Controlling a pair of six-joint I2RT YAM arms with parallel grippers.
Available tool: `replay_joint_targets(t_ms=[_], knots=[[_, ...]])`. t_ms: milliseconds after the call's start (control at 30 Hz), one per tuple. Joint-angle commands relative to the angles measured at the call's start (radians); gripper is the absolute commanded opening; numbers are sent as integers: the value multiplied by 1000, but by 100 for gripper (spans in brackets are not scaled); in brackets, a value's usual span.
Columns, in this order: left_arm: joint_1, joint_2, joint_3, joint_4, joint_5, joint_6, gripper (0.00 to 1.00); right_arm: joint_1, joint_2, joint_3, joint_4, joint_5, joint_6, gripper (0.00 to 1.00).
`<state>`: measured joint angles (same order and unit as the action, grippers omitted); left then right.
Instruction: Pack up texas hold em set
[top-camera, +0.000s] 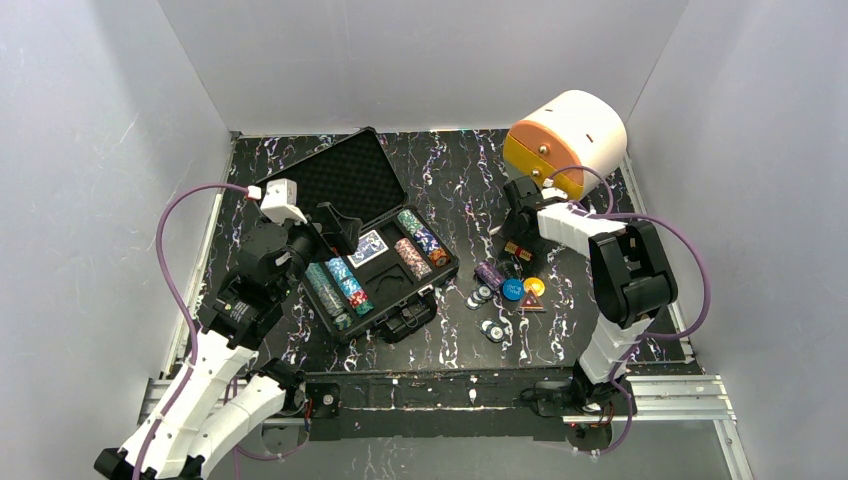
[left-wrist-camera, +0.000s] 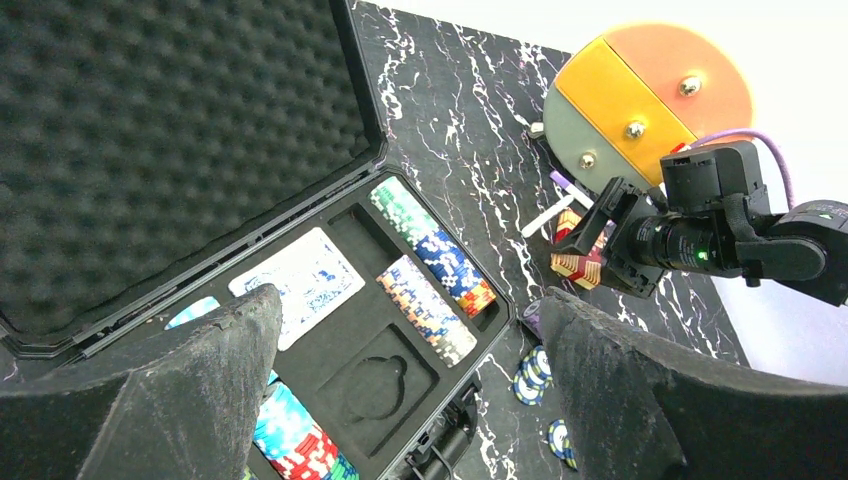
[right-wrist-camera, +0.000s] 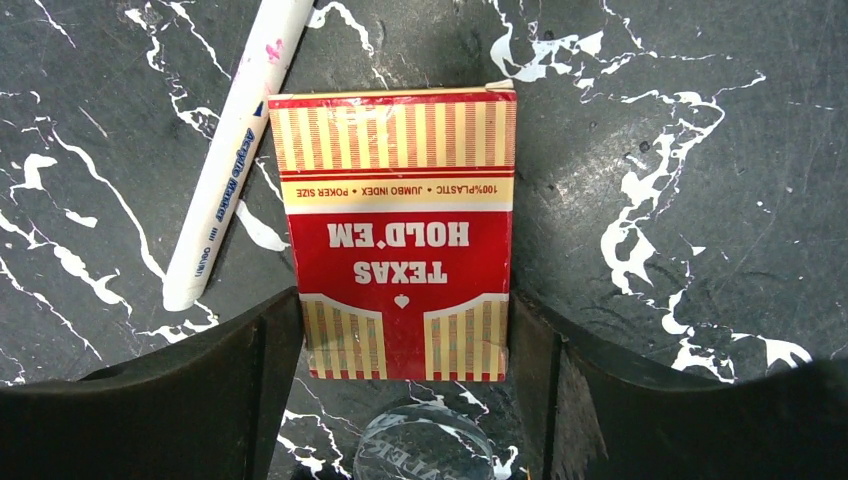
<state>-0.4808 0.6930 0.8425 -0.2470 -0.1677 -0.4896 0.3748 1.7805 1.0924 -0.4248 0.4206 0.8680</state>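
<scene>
**Texas hold em set: red deck waiting outside the case**

Texas hold em set lies split. The black case (top-camera: 345, 180) sits open left of centre in the overhead view with chip rows (left-wrist-camera: 430, 260) slotted in. The red, cream-striped card deck (right-wrist-camera: 400, 240) lies flat on the table (right-wrist-camera: 650, 120), right of centre. The deck looks light, stiff-sided and a bit slick, so I'd pinch its long edges. The right fingers (right-wrist-camera: 200, 400) bracket those edges, but I can't tell if they squeeze. The left fingers (left-wrist-camera: 200, 380) hang spread wide, empty, above the case.
</scene>
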Motion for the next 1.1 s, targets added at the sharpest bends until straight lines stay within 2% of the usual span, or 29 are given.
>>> replay_joint_targets(t_ms=[0, 133, 233, 400, 700, 833, 967, 1067], knots=[[1, 6, 36, -5, -13, 16, 98, -16, 55, -7, -23, 5, 23, 79], [1, 14, 44, -5, -8, 19, 98, -16, 9, -32, -3, 21, 31, 67], [1, 23, 50, -3, -2, 13, 98, -16, -60, -53, 5, 45, 22, 62], [1, 42, 52, 19, 31, -7, 98, -16, -224, -77, 26, 12, -57, 60], [1, 119, 57, 77, 156, -128, 98, 29, -479, -224, 246, -369, -285, 57], [1, 246, 104, 78, 370, -210, 98, 84, -550, -244, 319, -616, -434, 58], [1, 389, 158, 49, 536, -311, 98, 200, -602, -235, 330, -730, -555, 59], [1, 434, 142, 89, 639, -391, 98, 275, -625, -237, 394, -808, -559, 62]])
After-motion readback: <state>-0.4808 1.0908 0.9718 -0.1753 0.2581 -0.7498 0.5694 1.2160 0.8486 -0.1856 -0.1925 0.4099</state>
